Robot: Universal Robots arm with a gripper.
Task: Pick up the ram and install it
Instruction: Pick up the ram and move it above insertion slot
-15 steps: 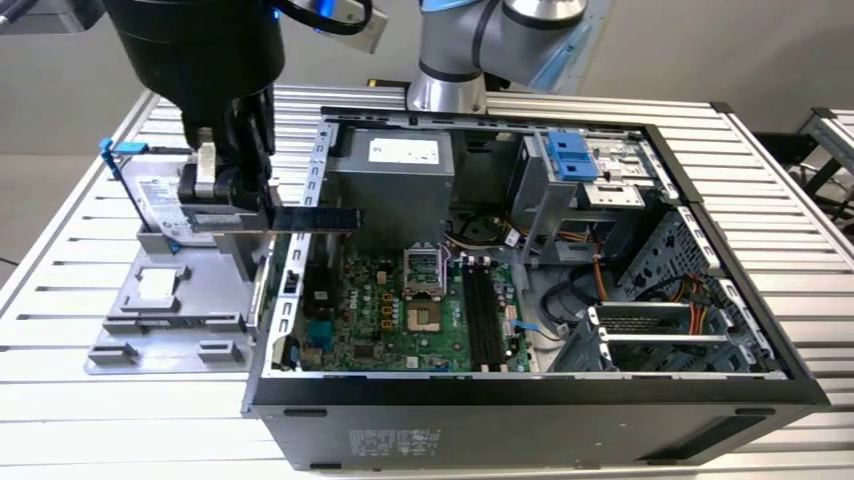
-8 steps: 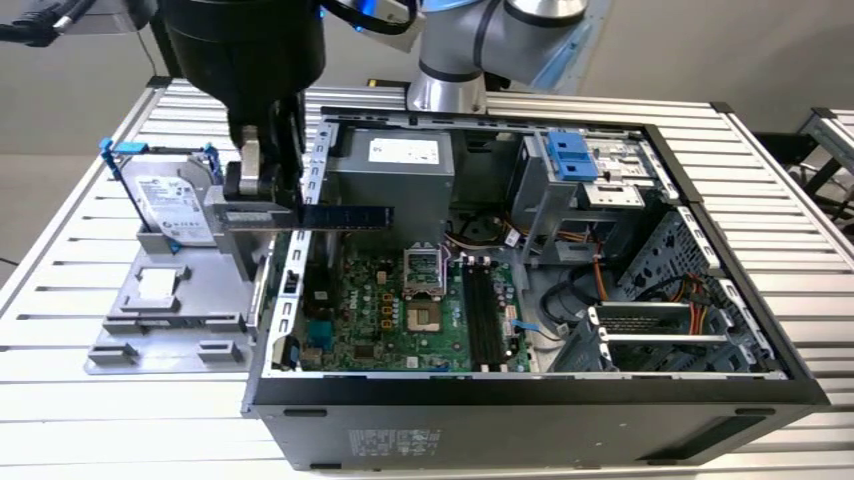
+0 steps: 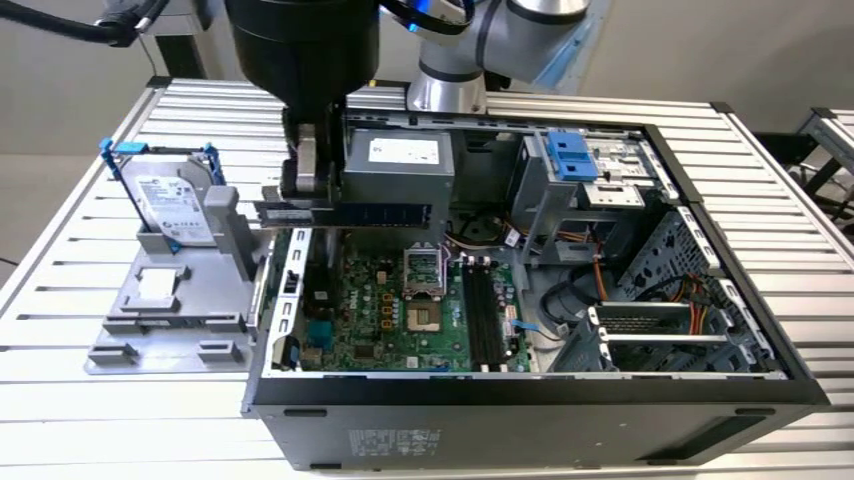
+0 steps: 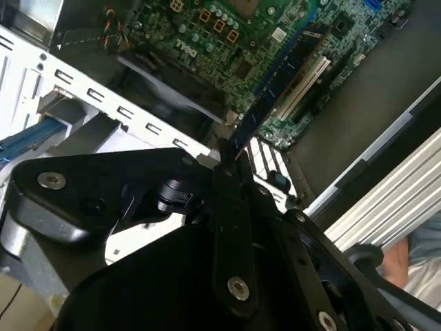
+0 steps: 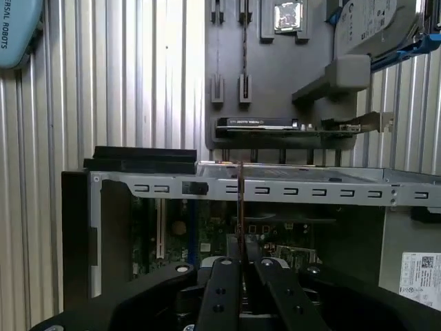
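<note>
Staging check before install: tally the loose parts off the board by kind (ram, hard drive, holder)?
ram, clamped in the pincer above the open case: 1
hard drive with blue rails, standing in the holder: 1
grey holder on the exterior view's left of the case: 1
Total: 3

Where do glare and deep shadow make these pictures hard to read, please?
In the second wrist view the case's metal wall is washed out bright, while the gripper, shut on the ram, reads nearly black; in the first wrist view the case interior around the ram lies in shadow; the exterior view is evenly lit, with sheen on the slatted table.
</note>
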